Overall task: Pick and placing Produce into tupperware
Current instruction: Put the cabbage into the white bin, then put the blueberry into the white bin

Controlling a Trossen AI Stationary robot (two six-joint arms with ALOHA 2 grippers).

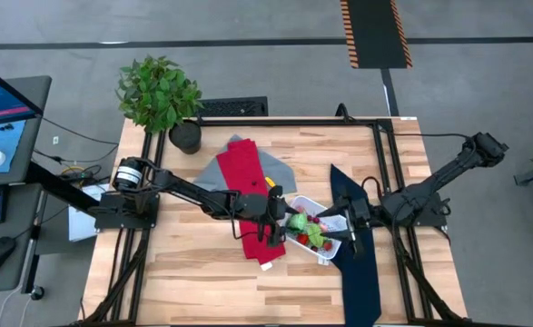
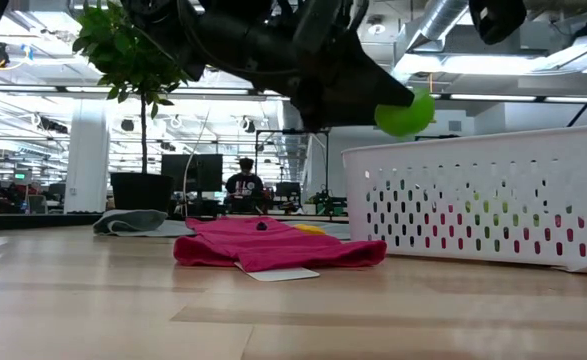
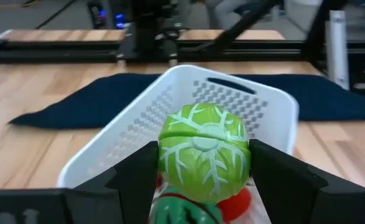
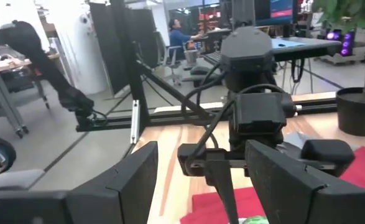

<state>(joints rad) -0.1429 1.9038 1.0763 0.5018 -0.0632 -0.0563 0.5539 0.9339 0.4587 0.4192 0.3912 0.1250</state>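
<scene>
A round green toy cabbage with pale veins (image 3: 204,152) hangs over the left end of the white tub (image 1: 332,211), with my left gripper (image 1: 284,222) shut on it. The low view shows the cabbage (image 2: 405,112) above the tub's wall (image 2: 473,210). Inside the tub lie more produce pieces, red (image 3: 235,202) and green (image 3: 182,211). My right gripper (image 1: 350,222) waits open at the tub's right end, over the navy cloth (image 1: 361,272), with nothing between its fingers. My left gripper pinches the cabbage by its two opposite sides (image 3: 163,162) between its two fingers (image 3: 138,177). The fingers come from the table's left, nearly level and slanting a little down. The cabbage is lifted clear, above the produce in the tub.
A red cloth (image 1: 252,195) lies left of the tub over a grey cloth (image 1: 216,168), with a small yellow piece (image 1: 271,182) beside it. A potted plant (image 1: 162,95) stands at the far left corner. A person (image 2: 243,185) sits in the room behind.
</scene>
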